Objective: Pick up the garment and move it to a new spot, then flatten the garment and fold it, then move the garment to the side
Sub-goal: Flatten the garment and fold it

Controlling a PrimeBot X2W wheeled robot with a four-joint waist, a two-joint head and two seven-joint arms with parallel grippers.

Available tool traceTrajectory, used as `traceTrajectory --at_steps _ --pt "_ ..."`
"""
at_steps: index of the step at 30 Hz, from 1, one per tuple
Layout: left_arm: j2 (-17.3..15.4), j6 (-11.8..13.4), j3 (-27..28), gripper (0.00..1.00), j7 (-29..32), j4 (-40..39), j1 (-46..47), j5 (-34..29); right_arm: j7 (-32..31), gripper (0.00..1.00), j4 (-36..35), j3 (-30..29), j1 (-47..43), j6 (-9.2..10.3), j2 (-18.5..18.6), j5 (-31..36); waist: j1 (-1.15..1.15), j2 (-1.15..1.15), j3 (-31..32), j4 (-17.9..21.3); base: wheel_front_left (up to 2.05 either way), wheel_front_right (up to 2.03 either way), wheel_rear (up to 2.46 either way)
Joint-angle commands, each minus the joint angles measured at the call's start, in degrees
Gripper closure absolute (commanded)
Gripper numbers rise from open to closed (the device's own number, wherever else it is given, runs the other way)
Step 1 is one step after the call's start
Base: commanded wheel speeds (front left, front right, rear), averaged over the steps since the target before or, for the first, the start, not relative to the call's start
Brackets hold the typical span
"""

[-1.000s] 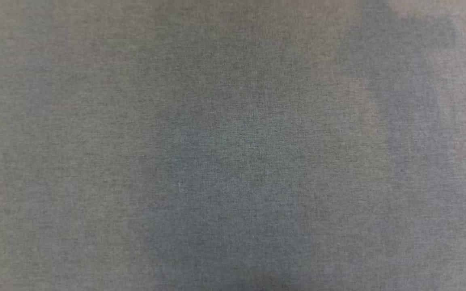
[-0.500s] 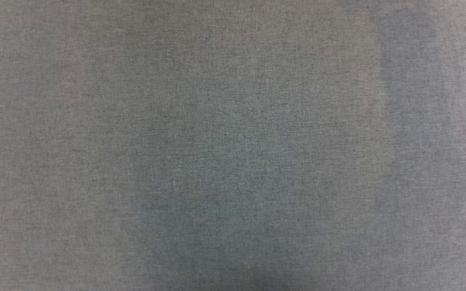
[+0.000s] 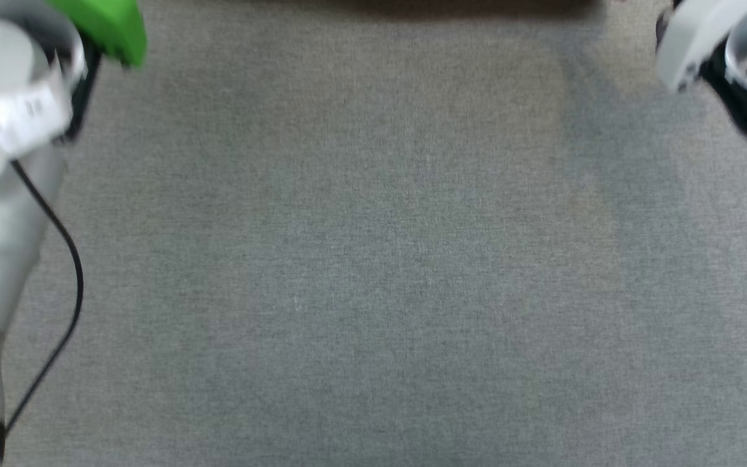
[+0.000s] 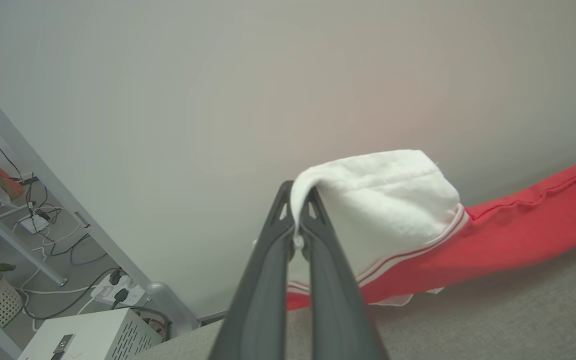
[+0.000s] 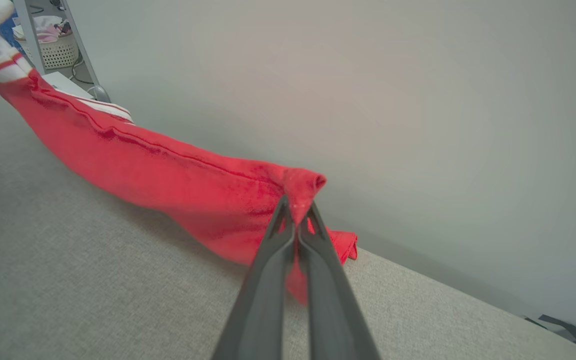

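Two tools share the load: the left tool (image 4: 298, 202) clenched on the white sleeve (image 4: 383, 200), the right tool (image 5: 295, 212) on a red corner, so the garment (image 5: 168, 170) hangs slung between them, low over the far part of the grey surface (image 5: 93, 280). Its long axis runs toward 3 o'clock from the left tool and toward 10 o'clock from the right (each in its own wrist view). It looks bunched into a thick red band, stripe-trimmed at the sleeve.

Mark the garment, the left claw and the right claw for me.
garment (image 5: 168, 175), right wrist view, middle of red body.
left claw (image 4: 298, 200), left wrist view, between fingertips on white sleeve.
right claw (image 5: 298, 207), right wrist view, between fingertips on red cloth.
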State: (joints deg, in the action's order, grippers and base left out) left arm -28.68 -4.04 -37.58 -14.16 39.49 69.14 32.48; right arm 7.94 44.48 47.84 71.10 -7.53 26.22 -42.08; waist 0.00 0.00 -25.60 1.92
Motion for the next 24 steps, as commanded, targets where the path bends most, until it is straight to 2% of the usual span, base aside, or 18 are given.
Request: traceTrajectory --at_steps 1,9,13,17,21,24 --pt "-1.26 1.18 0.13 1.0 -0.37 -2.03 -4.33 1.15 0.55 1.0 -1.31 1.06 -2.77 0.04 1.34 -1.37 0.0 0.0 4.39 -1.17 0.0 0.0 0.0" --pt "-6.39 9.55 0.79 1.0 0.93 -19.09 -31.97 7.23 0.63 1.0 -8.42 5.67 -18.69 0.04 7.71 -7.18 0.0 0.0 12.82 -2.72 0.0 0.0 0.0" --pt "-9.29 14.59 0.59 1.0 2.57 -28.54 -45.4 10.16 0.85 1.0 -12.17 5.6 -27.04 0.04 11.06 -9.24 0.0 0.0 16.01 -3.57 0.0 0.0 0.0" --pt "-10.2 18.75 -0.19 1.0 3.64 -35.95 -55.63 12.69 0.79 1.0 -15.7 3.95 -35.36 0.04 14.34 -11.0 0.0 0.0 18.63 -4.28 0.0 0.0 0.0" --pt "-10.31 21.7 -1.49 1.0 4.51 -40.89 -63.38 14.66 -0.21 1.0 -19.19 1.86 -43.89 0.04 16.68 -11.99 0.0 0.0 20.64 -4.51 0.0 0.0 0.0" --pt "-10.41 22.64 -2.55 1.0 5.22 -42.41 -67.7 16.08 -1.49 1.0 -21.85 0.43 -49.46 0.04 17.78 -11.66 0.0 0.0 21.76 -4.13 0.0 0.0 0.0"
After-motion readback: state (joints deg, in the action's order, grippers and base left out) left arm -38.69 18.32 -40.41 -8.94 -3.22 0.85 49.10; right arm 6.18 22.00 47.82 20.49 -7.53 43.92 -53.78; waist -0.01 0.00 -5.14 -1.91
